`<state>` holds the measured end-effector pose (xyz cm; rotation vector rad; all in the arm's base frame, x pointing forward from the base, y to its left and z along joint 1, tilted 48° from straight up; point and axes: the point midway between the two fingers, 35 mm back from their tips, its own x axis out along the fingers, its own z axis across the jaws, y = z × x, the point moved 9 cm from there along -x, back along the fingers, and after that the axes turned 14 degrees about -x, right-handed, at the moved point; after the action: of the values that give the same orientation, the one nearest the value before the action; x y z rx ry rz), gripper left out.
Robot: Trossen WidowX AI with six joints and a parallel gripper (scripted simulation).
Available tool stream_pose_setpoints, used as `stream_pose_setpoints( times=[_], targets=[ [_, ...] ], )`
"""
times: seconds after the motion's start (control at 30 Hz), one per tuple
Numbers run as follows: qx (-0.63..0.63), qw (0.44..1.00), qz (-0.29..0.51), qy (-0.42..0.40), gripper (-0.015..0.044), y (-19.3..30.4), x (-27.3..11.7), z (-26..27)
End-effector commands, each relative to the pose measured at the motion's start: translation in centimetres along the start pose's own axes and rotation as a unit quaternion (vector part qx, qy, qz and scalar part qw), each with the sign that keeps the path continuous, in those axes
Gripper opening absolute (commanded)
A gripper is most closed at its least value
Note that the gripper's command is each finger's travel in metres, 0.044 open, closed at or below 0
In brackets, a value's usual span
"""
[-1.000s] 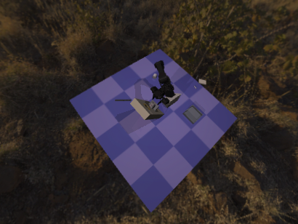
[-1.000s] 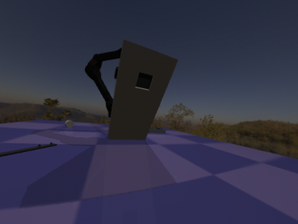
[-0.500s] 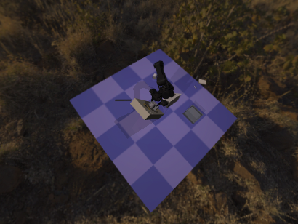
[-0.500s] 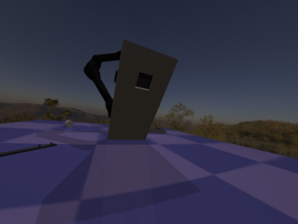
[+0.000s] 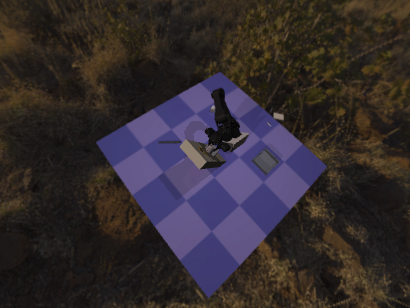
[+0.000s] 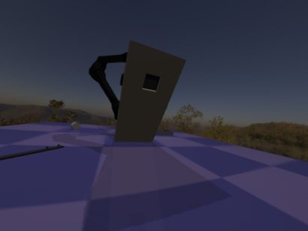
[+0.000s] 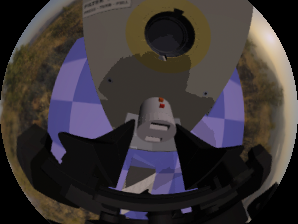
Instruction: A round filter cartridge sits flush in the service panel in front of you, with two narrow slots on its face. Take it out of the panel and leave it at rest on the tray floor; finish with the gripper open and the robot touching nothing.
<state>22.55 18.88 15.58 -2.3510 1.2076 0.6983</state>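
The grey round cartridge [image 7: 156,113] is out of the panel [image 5: 194,154] [image 6: 137,112] [image 7: 110,45]. In the wrist view it lies below the empty round socket [image 7: 169,36], its two-slotted face toward the wrist camera and two red marks on its side. It appears to rest on a pale ledge [image 7: 156,145] at the panel's front. My gripper [image 7: 154,124] is open, its fingertips close on either side of the cartridge; contact is not clear. In the exterior view the panel hides the gripper. The grey tray [image 5: 266,160] is to the right of the panel in the top view.
A cream block [image 5: 241,142] lies beneath the arm. A dark thin rod [image 5: 169,142] [image 6: 31,152] lies on the other side of the panel. A small pale round object [image 5: 213,108] [image 6: 75,126] is near the arm's base. A white piece [image 5: 278,116] is near the table edge.
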Motion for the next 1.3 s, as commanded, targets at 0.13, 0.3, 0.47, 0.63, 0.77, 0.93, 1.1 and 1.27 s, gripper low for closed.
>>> stream_pose_setpoints(
  times=[0.13, 0.3, 0.47, 0.63, 0.77, 0.93, 1.1, 1.27],
  targets=[
    [0.001, 1.0, 0.0, 0.0, 0.0186, 0.0, 0.0, 0.0],
    [0.001, 1.0, 0.0, 0.0, 0.0054, -0.2, -0.1, -0.1],
    [0.0, 1.0, 0.0, 0.001, 0.0, -1.5, -0.8, -0.4],
    [-0.003, 1.0, -0.002, 0.0, 0.0, -2.2, -1.4, -0.6],
    [-0.017, 1.0, -0.013, -0.005, 0.0, -2.3, -3.8, -0.6],
    [-0.035, 0.999, -0.028, -0.012, 0.0, -2.1, -6.8, -0.7],
    [-0.053, 0.998, -0.042, -0.017, 0.0, -1.7, -9.8, -1.0],
    [-0.053, 0.998, -0.041, -0.016, 0.0, -1.9, -10.1, -0.4]
  ],
)
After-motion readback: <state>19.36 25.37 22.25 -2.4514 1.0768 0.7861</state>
